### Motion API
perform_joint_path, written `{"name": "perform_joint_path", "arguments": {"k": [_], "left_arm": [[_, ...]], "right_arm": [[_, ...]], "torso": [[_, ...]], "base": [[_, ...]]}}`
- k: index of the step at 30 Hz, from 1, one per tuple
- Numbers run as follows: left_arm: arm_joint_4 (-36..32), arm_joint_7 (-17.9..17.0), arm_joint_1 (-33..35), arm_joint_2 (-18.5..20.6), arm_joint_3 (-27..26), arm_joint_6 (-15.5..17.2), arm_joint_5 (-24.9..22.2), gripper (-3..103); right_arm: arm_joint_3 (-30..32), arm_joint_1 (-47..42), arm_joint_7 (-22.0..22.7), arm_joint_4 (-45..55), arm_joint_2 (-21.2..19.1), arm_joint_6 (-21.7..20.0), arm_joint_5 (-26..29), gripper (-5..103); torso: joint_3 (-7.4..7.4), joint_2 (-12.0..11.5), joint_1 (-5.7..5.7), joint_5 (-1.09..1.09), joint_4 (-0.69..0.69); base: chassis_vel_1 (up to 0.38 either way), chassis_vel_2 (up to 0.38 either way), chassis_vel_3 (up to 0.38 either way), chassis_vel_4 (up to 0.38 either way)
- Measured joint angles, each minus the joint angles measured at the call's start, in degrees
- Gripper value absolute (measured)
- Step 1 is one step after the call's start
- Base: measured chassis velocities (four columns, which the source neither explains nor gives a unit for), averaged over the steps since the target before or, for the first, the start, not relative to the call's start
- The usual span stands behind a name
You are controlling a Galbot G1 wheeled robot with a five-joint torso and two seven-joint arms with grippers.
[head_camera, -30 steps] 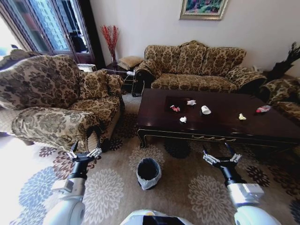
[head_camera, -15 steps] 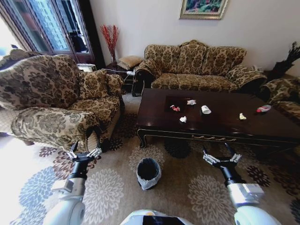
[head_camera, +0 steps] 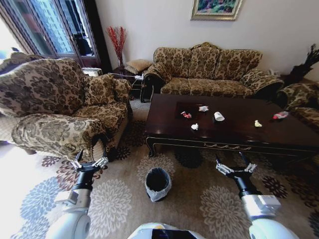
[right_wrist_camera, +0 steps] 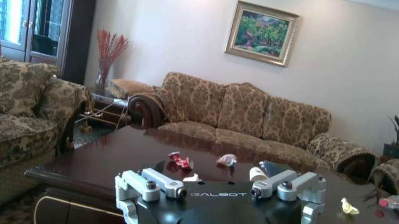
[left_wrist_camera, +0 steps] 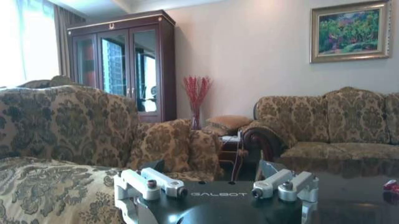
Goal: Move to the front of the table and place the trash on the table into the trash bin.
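Patterned floral carpet (head_camera: 119,204) underfoot, brown-and-gold damask sofas all around, a framed landscape (head_camera: 215,9) on the pale wall. Ahead and a little right, the table (head_camera: 164,124): long, glossy dark reddish-brown, gold line along the carved apron, curved legs. Scattered on its top, the trash: a red-and-white wrapper (head_camera: 186,115), a crumpled white paper (head_camera: 203,108) just behind it, a smaller white scrap (head_camera: 195,127) nearer the front edge, a white cup (head_camera: 219,117) lying on its side, a pale yellowish scrap (head_camera: 257,123) further right, a small clear bottle with red label (head_camera: 280,115) near the far right end; all apart from one another. On the carpet before the table, between the two arms, the trash bin (head_camera: 158,183): small, round, black, white liner folded over the rim, inside dark, contents impossible to tell. Left gripper (head_camera: 89,164) raised over the carpet beside the armchair (head_camera: 60,109), fingers spread apart, holding nothing. Right gripper (head_camera: 236,169) raised just short of the table's front edge, fingers likewise spread, nothing between them.
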Motion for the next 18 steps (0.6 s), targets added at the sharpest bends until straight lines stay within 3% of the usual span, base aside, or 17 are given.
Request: {"name": "perform_joint_path", "arguments": {"k": [5,8,11,12,18], "left_arm": [[0.0,-0.2,-0.2,0.4,0.1,0.3,-0.4,100],[-0.8,-1.4,-1.3,2.9,1.1,2.9,-3.0,100],[-3.0,-4.5,-4.3,9.4,3.5,9.4,-9.6,100],[-3.3,-4.9,-4.7,10.4,3.9,10.4,-10.9,100],[-3.0,-3.7,-5.0,11.3,4.0,10.2,-13.8,100]], "right_arm": [[0.1,0.1,0.0,0.0,0.0,0.0,0.2,100],[1.2,0.5,-0.2,0.0,-0.1,-0.5,2.1,100],[5.3,2.3,-0.9,0.3,-0.8,-2.6,8.7,100],[7.0,3.0,-1.2,0.5,-1.1,-3.4,11.4,100],[8.6,3.7,-2.3,0.6,-1.0,-3.5,15.3,100]], "torso": [[0.0,0.0,0.0,0.0,0.0],[0.0,0.0,0.0,-0.01,0.03],[0.0,0.0,0.0,0.01,-0.08],[0.0,0.0,0.0,-0.02,-0.03],[0.0,0.0,0.0,0.02,0.0]], "base": [[0.0,0.0,0.0,0.0],[0.0,0.0,0.0,0.0],[0.0,0.0,0.0,0.0],[0.0,0.0,0.0,0.0],[0.0,0.0,0.0,0.0]]}}
